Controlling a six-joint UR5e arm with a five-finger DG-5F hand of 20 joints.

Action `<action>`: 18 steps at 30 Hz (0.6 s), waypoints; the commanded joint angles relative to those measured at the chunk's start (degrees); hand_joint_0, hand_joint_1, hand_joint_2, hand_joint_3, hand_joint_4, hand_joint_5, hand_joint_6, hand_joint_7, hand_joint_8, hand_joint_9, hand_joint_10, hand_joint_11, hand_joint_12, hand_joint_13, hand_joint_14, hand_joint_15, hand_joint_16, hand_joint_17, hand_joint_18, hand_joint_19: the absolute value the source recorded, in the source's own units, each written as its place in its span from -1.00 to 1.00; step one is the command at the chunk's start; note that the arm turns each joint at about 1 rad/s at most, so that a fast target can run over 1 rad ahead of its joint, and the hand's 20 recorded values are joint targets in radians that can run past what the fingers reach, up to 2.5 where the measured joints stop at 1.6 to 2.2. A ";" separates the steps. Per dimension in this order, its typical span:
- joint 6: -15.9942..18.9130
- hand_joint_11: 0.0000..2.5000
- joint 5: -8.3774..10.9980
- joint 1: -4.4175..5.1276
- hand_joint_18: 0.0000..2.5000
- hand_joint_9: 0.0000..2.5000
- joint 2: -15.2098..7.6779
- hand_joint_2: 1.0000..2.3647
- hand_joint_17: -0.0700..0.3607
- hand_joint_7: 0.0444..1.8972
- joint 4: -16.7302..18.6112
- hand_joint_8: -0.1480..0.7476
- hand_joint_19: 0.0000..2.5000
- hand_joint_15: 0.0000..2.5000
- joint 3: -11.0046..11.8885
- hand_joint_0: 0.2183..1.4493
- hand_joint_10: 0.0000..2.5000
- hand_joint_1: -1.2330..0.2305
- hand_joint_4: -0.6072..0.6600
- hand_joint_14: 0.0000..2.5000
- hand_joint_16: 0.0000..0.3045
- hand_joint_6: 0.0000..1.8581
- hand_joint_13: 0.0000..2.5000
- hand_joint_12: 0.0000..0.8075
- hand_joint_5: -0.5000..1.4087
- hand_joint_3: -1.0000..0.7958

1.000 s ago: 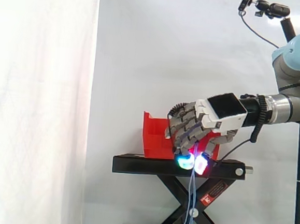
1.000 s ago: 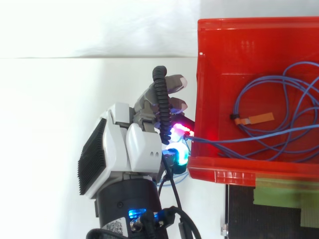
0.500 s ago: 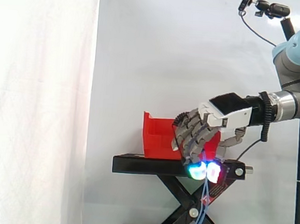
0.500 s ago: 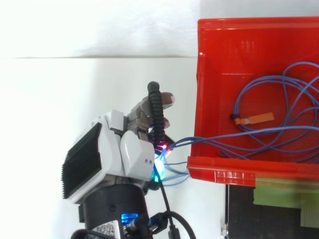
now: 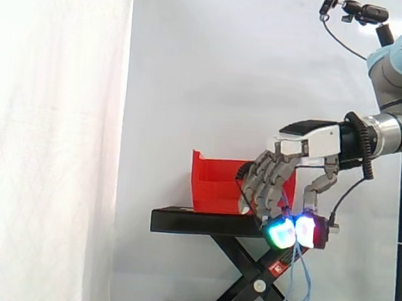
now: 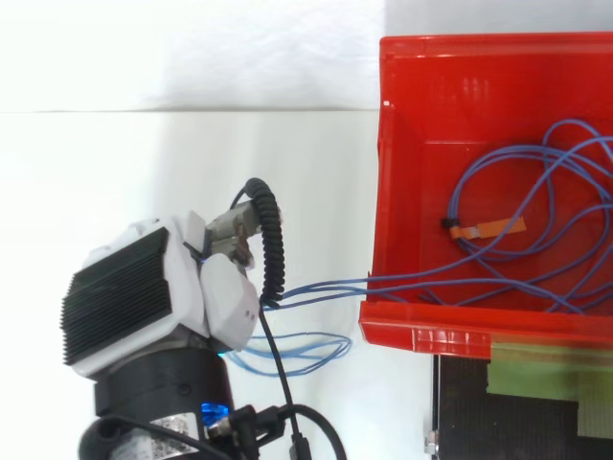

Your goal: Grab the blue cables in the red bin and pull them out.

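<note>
- side view: the hand [image 5: 272, 180] hangs fingers-down off the right end of the black bench [image 5: 202, 222], just past the red bin [image 5: 212, 186] that sits on it.
- its fingers and thumb are curled together, and the glowing pads [image 5: 279, 231], green and red, pinch the blue cables [image 5: 301, 277].
- below the pads the strands hang in a smooth, open bow beside the scissor legs, so they look light and flexible, with some stiffness of their own.
- the bin is hard, glossy plastic with a sloped front wall. the bench top is flat matt black metal, and a white curtain [image 5: 48, 145] hangs behind.
- top view: the hand [image 6: 225, 302] is well left of the bin [image 6: 402, 115], and a few thin strands run nearly straight from it over the bin's near corner.
- most of the cables [image 6: 498, 278] lie inside the bin in loose overlapping loops, with a small orange tag [image 6: 493, 228] on one strand.
- a free loop sits outside the bin just beside the hand.
- judgement: the cables are thin, smooth-jacketed and likely slippery, so a firm pinch across several strands at once suits them better than a light touch on one.
- judgement: the loops may tangle, or drag on the bin's rim where they cross it. the bin looks light enough to be shifted by a snag.
</note>
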 commanded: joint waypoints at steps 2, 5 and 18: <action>58.52 -0.48 0.62 0.65 -0.46 -0.16 1.09 -1.00 -0.19 -0.23 -0.53 -0.06 -0.60 -0.66 0.00 0.13 -0.98 -0.54 0.14 -0.99 -0.69 -0.44 -0.38 -0.14 0.46 -1.00; 80.23 -0.48 3.34 1.27 -0.46 -0.16 1.44 -1.00 -0.19 -0.23 -2.91 -0.06 -0.59 -0.65 0.00 0.13 -0.98 -0.54 0.14 -0.99 -0.69 -0.44 -0.38 -0.14 0.46 -1.00; 123.91 -0.47 9.23 3.38 -0.46 -0.17 1.70 -1.00 -0.19 -0.22 -10.46 -0.06 -0.60 -0.65 0.00 0.13 -0.98 -0.54 0.14 -0.99 -0.69 -0.44 -0.37 -0.13 0.46 -1.00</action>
